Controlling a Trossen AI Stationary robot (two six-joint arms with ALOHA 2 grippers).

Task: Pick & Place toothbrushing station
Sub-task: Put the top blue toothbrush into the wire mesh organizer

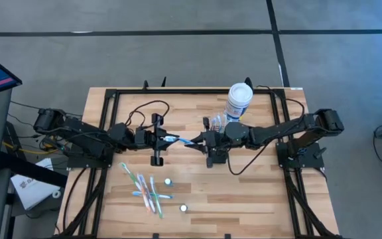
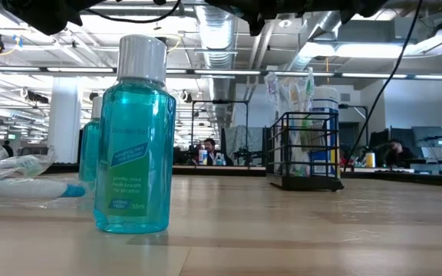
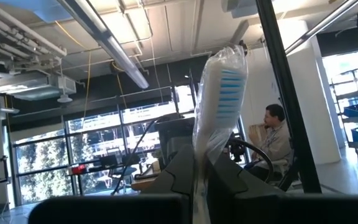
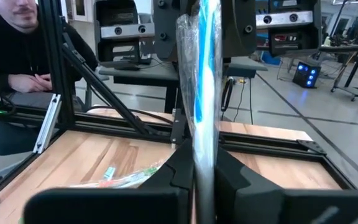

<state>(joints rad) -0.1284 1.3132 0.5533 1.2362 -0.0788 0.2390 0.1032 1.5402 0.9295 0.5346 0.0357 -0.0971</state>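
Observation:
The toothbrushing station, a small black wire caddy [image 1: 216, 123] with brushes standing in it, rests on the table beside the white canister [image 1: 239, 99]. It also shows in the low view [image 2: 302, 153]. My left gripper [image 1: 165, 138] and my right gripper [image 1: 197, 141] meet at mid-table, fingertips toward each other. Both are shut on one toothbrush in a clear wrapper [image 1: 180, 140], which spans the gap between them above the table. My left gripper pinches the wrapped toothbrush between its two fingers below the bristle head [image 3: 199, 163], coming level from the table's left. The blue-and-white head [image 3: 224, 81] sticks out past the fingertips, clear of the table. My right gripper pinches the wrapped blue handle [image 4: 202, 155] between its two fingers, coming level from the table's right and lying along the brush. The handle runs from its fingertips toward my left gripper [image 4: 197, 25]. The brush is clear of the table.
Several wrapped toothbrushes [image 1: 143, 186] lie near the front left. Two small mouthwash bottles [image 1: 168, 180] [image 1: 183, 208] stand near the front; one fills the low view [image 2: 133, 138]. Black frame rails [image 1: 191, 93] border the table. A person [image 4: 11, 37] sits beyond it.

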